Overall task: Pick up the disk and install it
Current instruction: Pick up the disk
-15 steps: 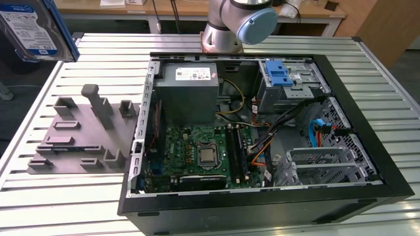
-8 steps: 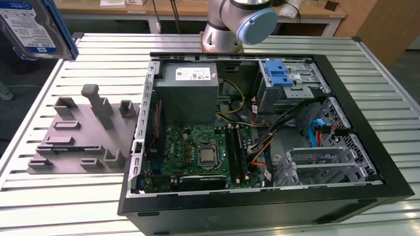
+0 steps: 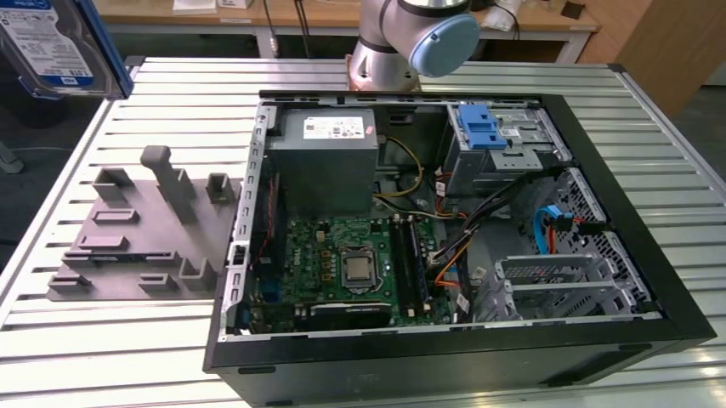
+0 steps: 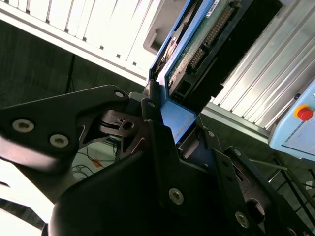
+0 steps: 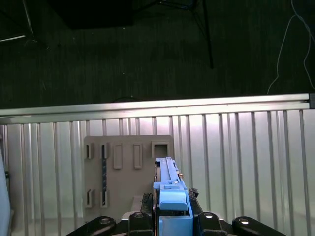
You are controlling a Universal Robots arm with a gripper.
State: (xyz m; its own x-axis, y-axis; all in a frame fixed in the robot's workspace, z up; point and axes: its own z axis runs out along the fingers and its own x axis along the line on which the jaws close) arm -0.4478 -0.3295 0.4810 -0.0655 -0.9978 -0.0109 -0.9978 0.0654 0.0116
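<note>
Disk (image 3: 51, 42) in its blue carrier is off the worktop (image 3: 340, 72) and in the air, showing its white-and-blue label over the worktop's corner at the exterior view's far left, well apart from the open computer case (image 3: 454, 365). In the first wrist view the hand (image 5: 171, 221) pinches it from both sides, one finger pressed on each face of the blue carrier (image 5: 172, 196), with the disk seen edge-on and pointing away from the wrist. The second wrist view shows the same grip from the side: the black fingers (image 4: 157, 128) clamp the carrier's end, and the disk's connector edge and circuit board face stick out beyond them. Below the disk, in the first wrist view, lies the grey holder (image 5: 128, 167) with a dark memory stick in one pair of its slots, close to the worktop's edge. So the pick-up half of the job looks done: the disk is gripped and touches neither the holder nor the worktop. The install half is not done. The case lies on its side with its cover off, and the drive cage (image 3: 505, 140) with the blue latch (image 3: 482, 126), at the case's far corner on the exterior view's right, has no disk at its mouth.
</note>
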